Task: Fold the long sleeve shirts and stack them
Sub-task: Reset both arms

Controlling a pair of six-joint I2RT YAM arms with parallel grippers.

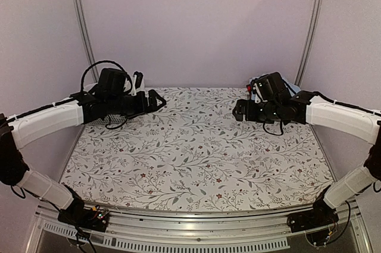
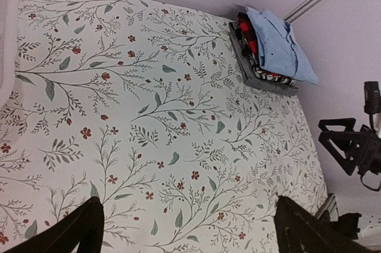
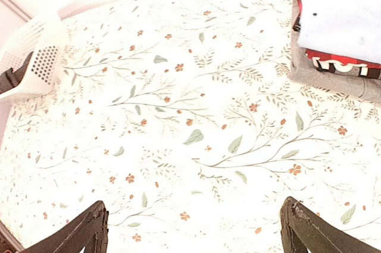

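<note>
Hovering empty, left tool (image 1: 159, 102) and right tool (image 1: 237, 110) gape wide; shirts (image 2: 277, 47) lie stacked.

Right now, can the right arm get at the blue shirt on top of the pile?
Probably yes: the blue shirt lies uncovered on top, and the right gripper hangs open near it, with nothing between them.

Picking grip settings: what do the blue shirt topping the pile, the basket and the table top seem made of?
Blue shirt: soft matte woven cloth, judging by creases and drooping edge. Basket: white plastic, likely stiff, with a moulded grid of holes. Table top: smooth sheet printed with flowers, cloth or vinyl, unclear which.
</note>
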